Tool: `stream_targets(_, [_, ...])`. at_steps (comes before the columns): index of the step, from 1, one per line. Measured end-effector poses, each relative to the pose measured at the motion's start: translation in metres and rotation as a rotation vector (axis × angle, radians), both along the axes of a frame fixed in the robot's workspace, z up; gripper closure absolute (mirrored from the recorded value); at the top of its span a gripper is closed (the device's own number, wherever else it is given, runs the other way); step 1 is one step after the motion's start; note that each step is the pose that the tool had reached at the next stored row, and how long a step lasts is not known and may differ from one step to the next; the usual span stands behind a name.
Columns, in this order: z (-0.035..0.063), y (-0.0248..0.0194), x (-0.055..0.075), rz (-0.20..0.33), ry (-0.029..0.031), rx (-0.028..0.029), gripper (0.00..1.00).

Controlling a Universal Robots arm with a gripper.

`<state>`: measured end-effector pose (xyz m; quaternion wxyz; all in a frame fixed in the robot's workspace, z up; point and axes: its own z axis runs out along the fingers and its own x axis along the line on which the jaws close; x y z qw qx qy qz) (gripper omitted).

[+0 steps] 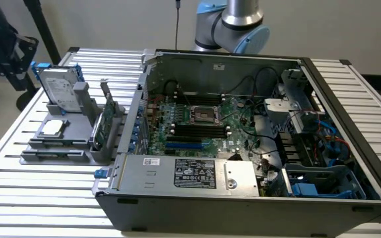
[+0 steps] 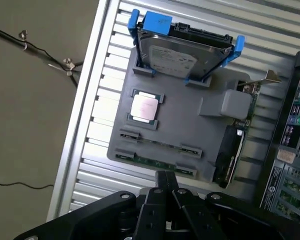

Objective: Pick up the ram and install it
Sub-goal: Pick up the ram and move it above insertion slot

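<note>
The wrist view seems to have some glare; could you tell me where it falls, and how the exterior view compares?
Wrist view: glare washes the slatted aluminium table beside the grey plastic tray, and the square silver processor shines; exterior view: the slats glare too, while the open black computer case is shaded inside.

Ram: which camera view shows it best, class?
The wrist view: it looks down on the grey holder, where the ram lies as a thin green strip in an edge slot. The exterior view sees that holder from the side; the ram there is too thin to make out.
</note>
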<state>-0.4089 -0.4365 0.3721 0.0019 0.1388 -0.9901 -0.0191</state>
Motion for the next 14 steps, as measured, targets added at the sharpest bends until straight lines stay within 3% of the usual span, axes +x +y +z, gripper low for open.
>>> stream_targets(14, [-0.0040, 0.0000, 0.0000, 0.254, 0.0000, 0.0000, 0.89])
